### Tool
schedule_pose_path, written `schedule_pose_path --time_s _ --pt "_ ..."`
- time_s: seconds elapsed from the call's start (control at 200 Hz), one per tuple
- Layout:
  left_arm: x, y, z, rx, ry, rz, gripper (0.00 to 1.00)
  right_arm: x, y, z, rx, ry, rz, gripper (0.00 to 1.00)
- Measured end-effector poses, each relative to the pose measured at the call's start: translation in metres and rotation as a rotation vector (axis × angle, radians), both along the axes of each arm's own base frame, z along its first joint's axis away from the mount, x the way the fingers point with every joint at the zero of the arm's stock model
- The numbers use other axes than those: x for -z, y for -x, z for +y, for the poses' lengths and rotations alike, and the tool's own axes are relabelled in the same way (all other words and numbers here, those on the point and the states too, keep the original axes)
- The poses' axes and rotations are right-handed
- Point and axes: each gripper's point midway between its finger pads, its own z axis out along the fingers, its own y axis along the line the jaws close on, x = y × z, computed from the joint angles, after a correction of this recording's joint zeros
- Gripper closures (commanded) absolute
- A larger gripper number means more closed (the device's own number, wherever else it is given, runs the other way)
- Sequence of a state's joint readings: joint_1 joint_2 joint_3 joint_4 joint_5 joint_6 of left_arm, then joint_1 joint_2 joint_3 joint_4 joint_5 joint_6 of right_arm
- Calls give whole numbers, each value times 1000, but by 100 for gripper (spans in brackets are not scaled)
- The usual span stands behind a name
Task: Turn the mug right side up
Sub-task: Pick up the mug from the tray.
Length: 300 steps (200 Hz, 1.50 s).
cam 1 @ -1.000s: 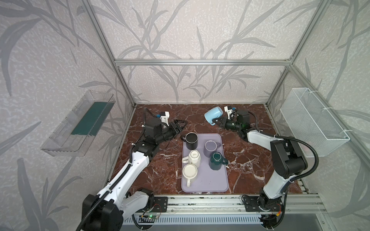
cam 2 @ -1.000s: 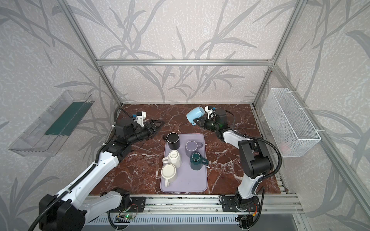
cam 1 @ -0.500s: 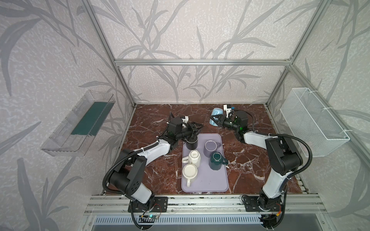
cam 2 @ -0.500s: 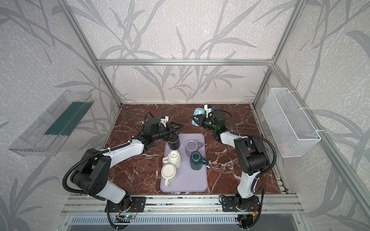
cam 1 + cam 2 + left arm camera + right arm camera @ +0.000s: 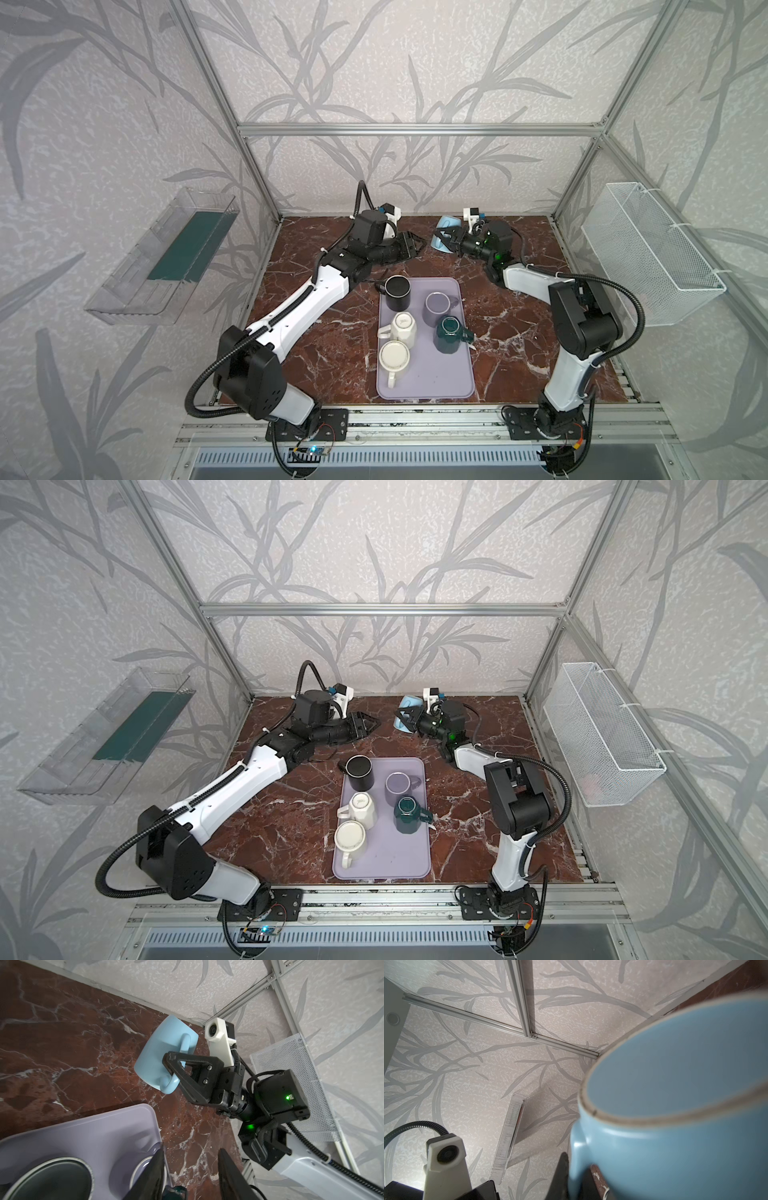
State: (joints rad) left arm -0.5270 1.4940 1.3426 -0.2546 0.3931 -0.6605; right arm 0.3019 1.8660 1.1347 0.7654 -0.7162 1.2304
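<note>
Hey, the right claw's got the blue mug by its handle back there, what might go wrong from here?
The right claw pinches only the handle of the tilted blue mug, so the mug may swivel or slip out. The left claw, empty, sits close beside it; the two might collide as the mug turns. The mug is also near the back wall, leaving little room to swing.

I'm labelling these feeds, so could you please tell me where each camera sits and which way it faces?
Top views: high in front, looking down at the table; both arms, left tool, right tool show.
Left wrist: on the left arm, facing the blue mug in the right tool; own fingers show.
Right wrist: on the right arm, facing the wall past the blue mug; one finger shows.
Shared: the blue mug, everywhere.
</note>
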Motion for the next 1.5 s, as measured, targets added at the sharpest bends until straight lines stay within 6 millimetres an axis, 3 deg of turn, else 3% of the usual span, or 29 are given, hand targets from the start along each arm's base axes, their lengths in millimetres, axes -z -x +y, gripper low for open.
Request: schedule_pose_path --time_s 0.265,0.41,0.73,1.239,1.499 --pt "48 3 -7 76 -299 -54 64 8 1 0 3 -22 97 100" --pt "60 -3 -20 109 -363 -79 63 10 2 2 0 -28 126 100" --pt "66 -16 -46 150 -417 -131 63 0 7 6 -9 -50 132 100" --pt "68 -38 -48 104 -465 -192 63 -1 15 16 -28 -90 159 100" --pt "64 -50 -53 98 -485 -228 74 -2 15 13 -11 -133 179 100"
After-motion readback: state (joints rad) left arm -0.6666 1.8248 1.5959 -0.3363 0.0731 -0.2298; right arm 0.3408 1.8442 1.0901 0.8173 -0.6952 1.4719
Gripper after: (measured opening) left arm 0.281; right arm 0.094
